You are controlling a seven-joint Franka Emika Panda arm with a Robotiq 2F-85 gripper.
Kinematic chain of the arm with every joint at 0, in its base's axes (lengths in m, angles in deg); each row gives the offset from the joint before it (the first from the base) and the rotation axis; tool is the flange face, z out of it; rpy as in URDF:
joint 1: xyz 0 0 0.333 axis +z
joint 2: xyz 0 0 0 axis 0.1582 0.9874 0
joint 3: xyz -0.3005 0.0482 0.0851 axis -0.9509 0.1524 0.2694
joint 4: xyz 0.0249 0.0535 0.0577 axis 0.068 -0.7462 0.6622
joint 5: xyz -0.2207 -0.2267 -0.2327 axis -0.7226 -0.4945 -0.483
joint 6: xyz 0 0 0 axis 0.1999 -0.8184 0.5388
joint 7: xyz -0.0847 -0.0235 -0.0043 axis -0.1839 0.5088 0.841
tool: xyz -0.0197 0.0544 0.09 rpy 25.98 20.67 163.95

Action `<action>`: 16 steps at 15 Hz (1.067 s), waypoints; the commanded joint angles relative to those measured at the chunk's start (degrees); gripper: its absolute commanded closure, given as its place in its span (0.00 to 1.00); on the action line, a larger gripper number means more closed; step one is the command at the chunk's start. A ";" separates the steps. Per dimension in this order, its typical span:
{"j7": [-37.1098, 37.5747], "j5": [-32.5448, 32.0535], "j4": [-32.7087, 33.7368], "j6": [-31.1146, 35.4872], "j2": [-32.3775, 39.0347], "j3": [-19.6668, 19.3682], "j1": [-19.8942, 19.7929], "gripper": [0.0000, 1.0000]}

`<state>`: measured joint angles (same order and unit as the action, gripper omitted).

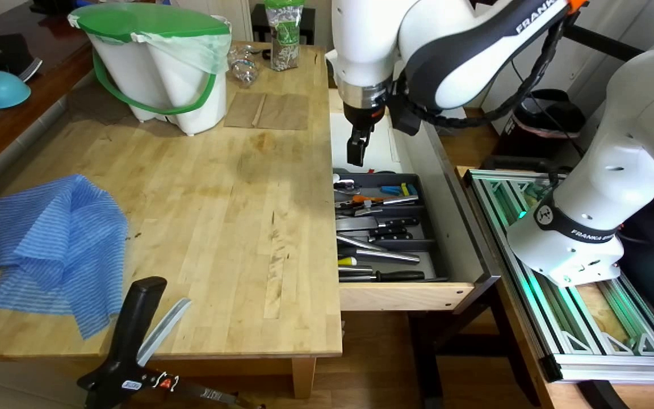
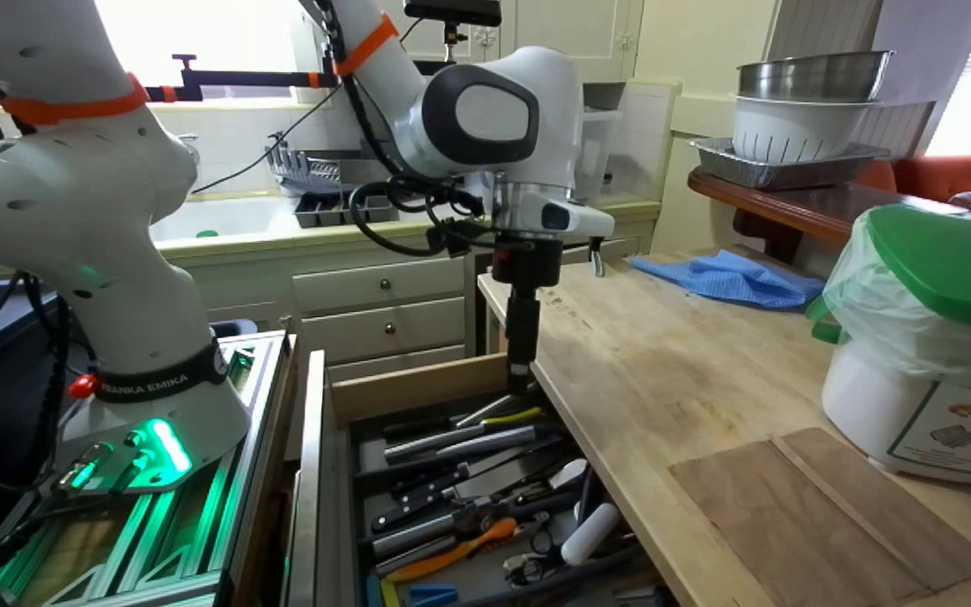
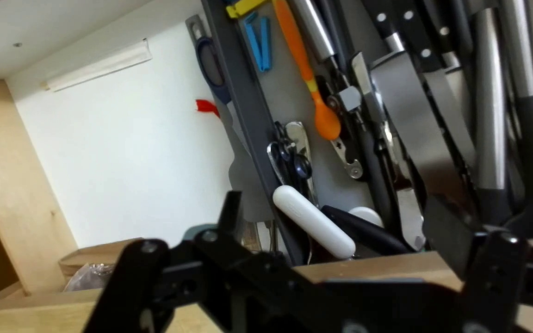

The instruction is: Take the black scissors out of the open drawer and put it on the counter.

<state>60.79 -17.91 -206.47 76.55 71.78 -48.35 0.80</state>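
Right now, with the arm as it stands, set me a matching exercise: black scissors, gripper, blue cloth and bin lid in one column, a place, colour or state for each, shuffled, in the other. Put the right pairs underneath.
Things
1. black scissors
2. gripper
3. blue cloth
4. bin lid

Places, colours, states
A. green
B. inside the open drawer
C. crumpled on the counter
D. open, holding nothing

Right pairs: 1-B, 2-D, 3-C, 4-A
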 commanded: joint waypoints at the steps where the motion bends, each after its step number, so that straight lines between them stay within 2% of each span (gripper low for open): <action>1: 5.42 -13.28 -3.67 8.03 3.54 -1.42 -1.02 0.00; 3: 8.54 -19.17 -4.98 12.47 5.74 -3.14 -1.42 0.00; 4: 5.03 -13.63 -3.60 8.04 3.65 -2.37 -0.07 0.00; 9: 5.31 -14.16 -3.40 8.71 4.14 -2.75 0.21 0.00; 16: 26.69 -37.44 -3.21 20.78 9.45 -6.32 -1.04 0.00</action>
<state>78.32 -46.50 -209.81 91.66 77.98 -52.97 0.32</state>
